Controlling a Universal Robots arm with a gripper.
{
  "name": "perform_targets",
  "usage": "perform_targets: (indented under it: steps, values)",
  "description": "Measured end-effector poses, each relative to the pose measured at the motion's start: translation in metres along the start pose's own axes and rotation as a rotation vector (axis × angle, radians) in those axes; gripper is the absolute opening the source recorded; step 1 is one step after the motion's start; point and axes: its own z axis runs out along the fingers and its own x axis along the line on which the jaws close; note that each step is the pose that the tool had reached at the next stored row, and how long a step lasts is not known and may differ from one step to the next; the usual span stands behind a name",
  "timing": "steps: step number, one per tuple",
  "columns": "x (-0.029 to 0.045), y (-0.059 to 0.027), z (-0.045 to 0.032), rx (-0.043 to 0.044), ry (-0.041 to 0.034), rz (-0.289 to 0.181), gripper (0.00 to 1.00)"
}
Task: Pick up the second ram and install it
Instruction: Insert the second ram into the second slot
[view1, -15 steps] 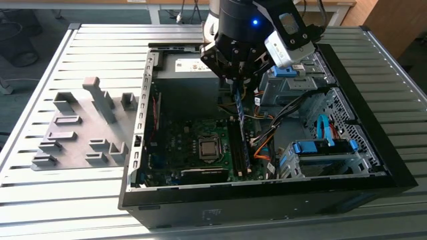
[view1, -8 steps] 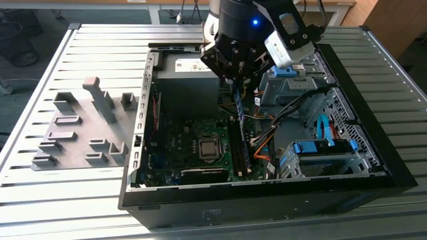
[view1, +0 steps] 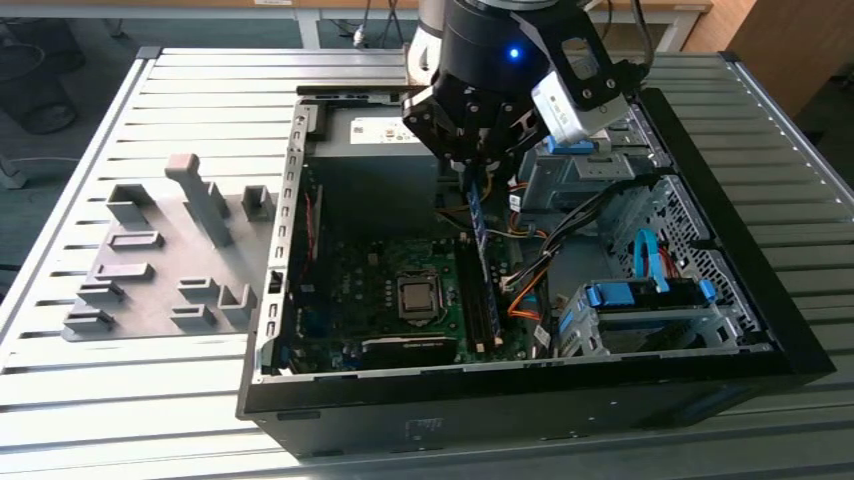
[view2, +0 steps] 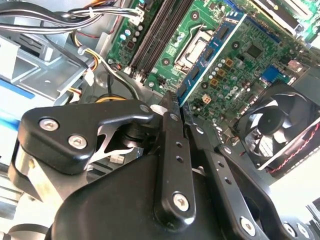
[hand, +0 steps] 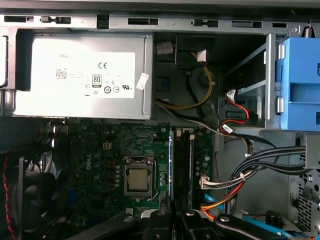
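Open computer case (view1: 747, 330) lies on a slatted metal table (view1: 134, 400). Inside: green motherboard (hand: 100, 170), grey power supply (hand: 80, 75), black fan (view2: 272, 127) (red wire alongside). Grey plastic blocks (view1: 160, 260) beside the case.

Open computer case (view1: 787, 350): one, on my slatted table (view1: 160, 420). Motherboard (hand: 100, 170): one, with one processor socket (hand: 138, 181). Power supply (hand: 80, 75): one. Case fan (view2: 272, 127): one. Memory slots (hand: 183, 165): I cannot count them exactly. Blue memory strips: one, the second ram (view1: 482, 260), standing on edge between my gripper's (view1: 470, 165) closed fingers (view2: 172, 150). Blue drive brackets (view1: 641, 295): two that I can make out. Grey plastic fixture (view1: 167, 260) beside the case: one, carrying several upright blocks.
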Motion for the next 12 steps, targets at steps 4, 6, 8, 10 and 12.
perform_targets:
  steps: [4,6,8,10,12]
  values:
    - [-0.0003,-0.0001,0.0019,-0.0001,0.0001,0.0,0.14]
    - [-0.0013,-0.0001,0.0037,-0.0001,0.0001,0.0,0.14]
    - [-0.0025,-0.0001,0.0058,-0.0001,0.0001,0.0,0.14]
    - [-0.0034,-0.0002,0.0082,0.0,0.0001,0.0,0.14]
    - [-0.0042,-0.0002,0.0106,0.0,0.0001,0.0,0.14]
